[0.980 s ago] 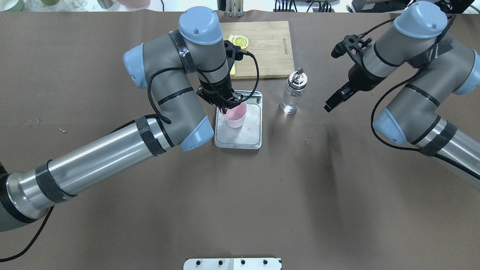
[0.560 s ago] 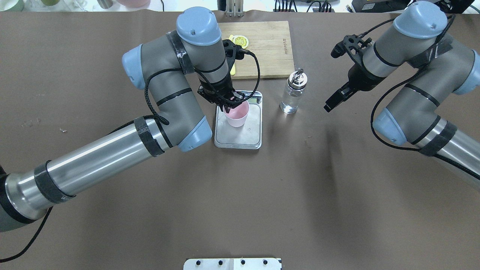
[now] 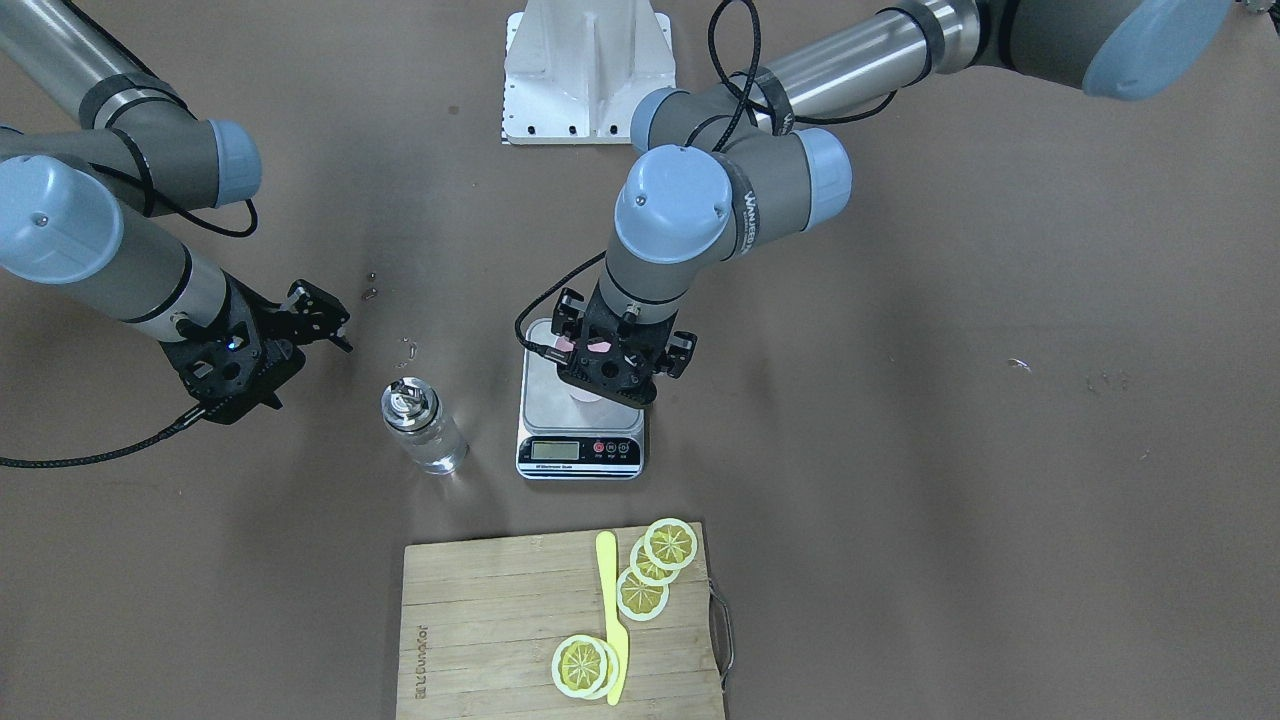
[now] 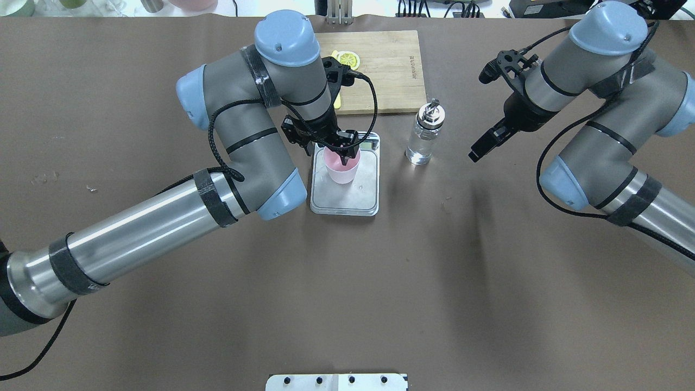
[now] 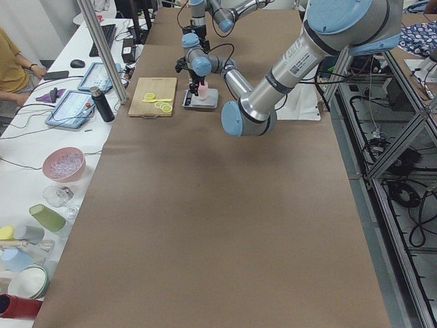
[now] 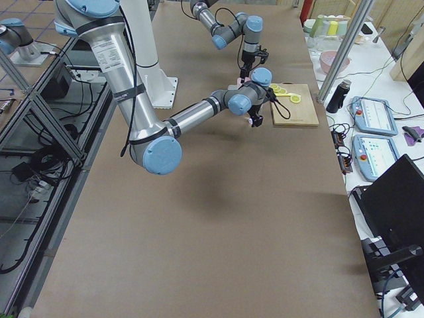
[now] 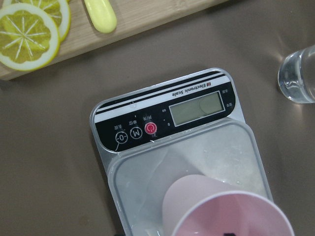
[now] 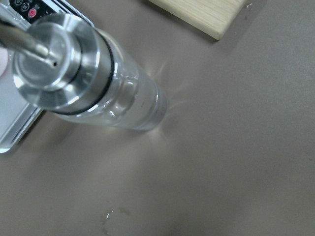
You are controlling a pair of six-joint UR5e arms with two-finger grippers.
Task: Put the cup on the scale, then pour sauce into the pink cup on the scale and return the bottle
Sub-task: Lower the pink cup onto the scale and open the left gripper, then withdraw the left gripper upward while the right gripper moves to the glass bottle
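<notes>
Left claw (image 4: 336, 153), previously pinching the rim of the pink cup (image 4: 342, 169), appeared spread with one finger (image 4: 346, 159) inside the mouth, the cup standing freed on the scale (image 4: 353, 198); right claw (image 4: 475, 155), opening indiscernible, hung empty near the bottle (image 4: 423, 141), due next.

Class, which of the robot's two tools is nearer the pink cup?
Left. The left tool is directly over the pink cup on the scale, one fingertip at its mouth. The right tool hangs well aside, beyond the bottle.
</notes>
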